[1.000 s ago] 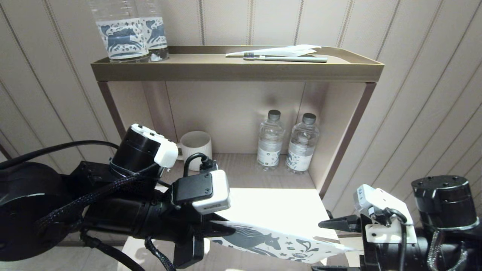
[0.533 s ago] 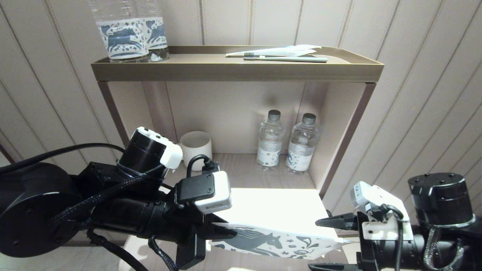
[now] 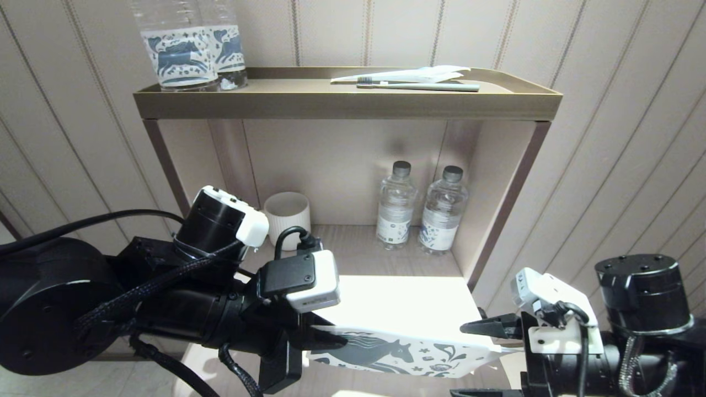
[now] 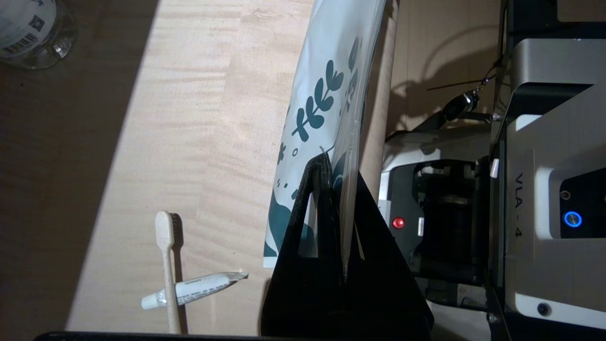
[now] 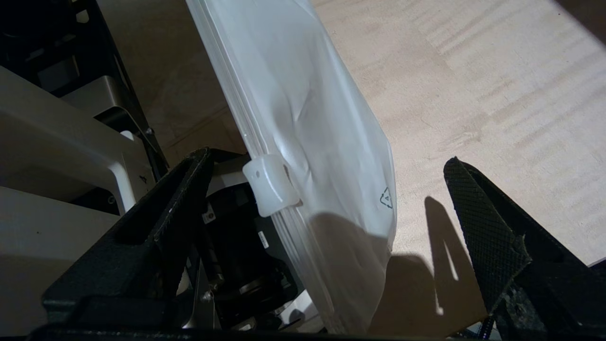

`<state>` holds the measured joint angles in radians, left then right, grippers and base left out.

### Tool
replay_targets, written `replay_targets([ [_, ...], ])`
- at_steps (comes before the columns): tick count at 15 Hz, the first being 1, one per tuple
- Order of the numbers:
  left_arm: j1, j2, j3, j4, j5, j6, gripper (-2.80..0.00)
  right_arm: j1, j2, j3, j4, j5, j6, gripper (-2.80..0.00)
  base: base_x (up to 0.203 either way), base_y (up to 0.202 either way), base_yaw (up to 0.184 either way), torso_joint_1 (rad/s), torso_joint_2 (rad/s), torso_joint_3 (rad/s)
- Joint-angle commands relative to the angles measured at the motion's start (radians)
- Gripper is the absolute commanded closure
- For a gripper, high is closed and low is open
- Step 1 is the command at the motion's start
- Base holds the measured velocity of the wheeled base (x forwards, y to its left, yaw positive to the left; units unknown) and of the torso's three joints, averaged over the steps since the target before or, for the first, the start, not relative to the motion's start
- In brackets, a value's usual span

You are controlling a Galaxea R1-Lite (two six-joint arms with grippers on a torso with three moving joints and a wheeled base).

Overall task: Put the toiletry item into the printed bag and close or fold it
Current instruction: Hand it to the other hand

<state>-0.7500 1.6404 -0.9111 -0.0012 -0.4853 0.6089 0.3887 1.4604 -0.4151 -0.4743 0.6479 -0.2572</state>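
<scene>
Above the wooden counter (image 3: 408, 298), printed bag (image 3: 408, 353), seemingly empty, pinched in left pincer (image 4: 331, 189), right pincer (image 5: 326, 208) agape

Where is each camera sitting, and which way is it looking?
Head view: high up, looking down at the shelf; both arms show.
Left wrist view: behind the left gripper, pinching the printed bag above a toothbrush.
Right wrist view: behind the open right gripper, around the bag's zip slider.
All three views share the bag.
</scene>
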Motion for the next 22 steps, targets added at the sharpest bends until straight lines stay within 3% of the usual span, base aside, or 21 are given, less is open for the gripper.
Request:
replay_targets([
  [1,0.001,0.001,0.000,0.000,-0.002,0.003,0.00,-0.001,-0.003,0.000,-0.003,0.004,-0.002,-2.80,0.000,0.000,0.000,0.000,0.00,0.000],
  [5,0.000,0.004,0.000,0.000,-0.002,0.003,0.00,-0.001,-0.003,0.001,-0.004,0.000,-0.002,-2.80,0.000,0.000,0.000,0.000,0.00,0.000],
  [6,0.000,0.002,0.000,0.000,-0.002,0.003,0.00,-0.001,-0.003,0.001,-0.004,-0.001,-0.002,0.00,0.000,0.000,0.000,0.000,0.00,0.000],
  [20,0.000,0.019,0.008,-0.013,-0.021,0.011,0.00,0.007,-0.006,0.003,-0.006,0.015,-0.011,0.00,0.000,0.000,0.000,0.000,0.00,0.000],
  [21,0.000,0.018,0.018,-0.036,-0.021,0.011,-0.15,0.007,-0.006,0.004,-0.006,0.015,-0.011,0.00,0.000,0.000,0.000,0.000,0.00,0.000],
  [22,0.000,0.019,0.021,-0.062,-0.022,0.010,-2.80,0.007,-0.008,0.004,-0.006,0.015,-0.013,0.00,0.000,0.000,0.000,0.000,0.00,0.000],
])
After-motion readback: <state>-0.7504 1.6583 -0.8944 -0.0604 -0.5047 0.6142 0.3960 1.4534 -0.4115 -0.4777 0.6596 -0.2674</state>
